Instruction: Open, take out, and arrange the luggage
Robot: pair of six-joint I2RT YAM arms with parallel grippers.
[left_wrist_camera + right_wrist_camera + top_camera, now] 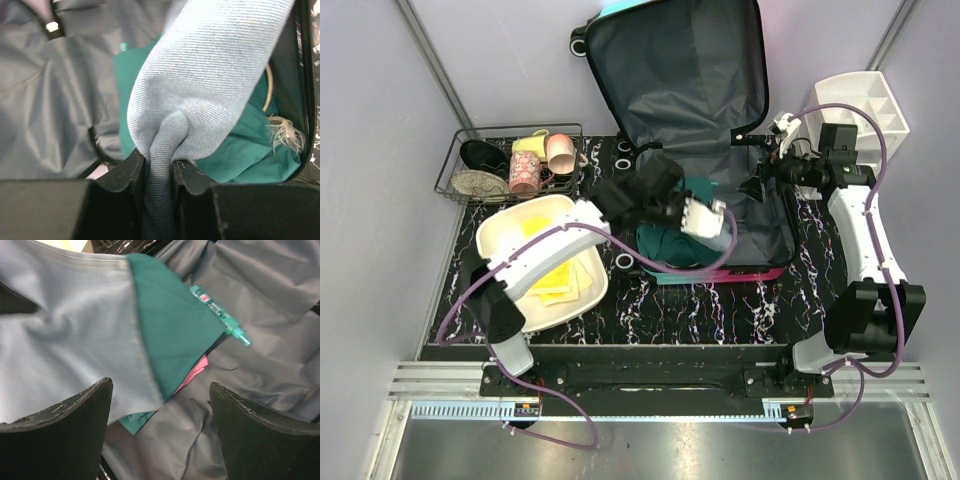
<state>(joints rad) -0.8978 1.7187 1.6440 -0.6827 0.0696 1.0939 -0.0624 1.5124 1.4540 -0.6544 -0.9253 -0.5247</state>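
Left claw (159, 167) pinching a fold of pale blue cloth (210, 75) above teal clothes (250, 150), right claw (160, 415) spread wide over grey lining (250, 385), suitcase (680, 80) open on the marbled table (720, 310), lid raised toward the back wall (500, 60)

luggage (680, 80): matt grey fabric lining | garment (210, 75): ribbed twill cloth (pale blue)
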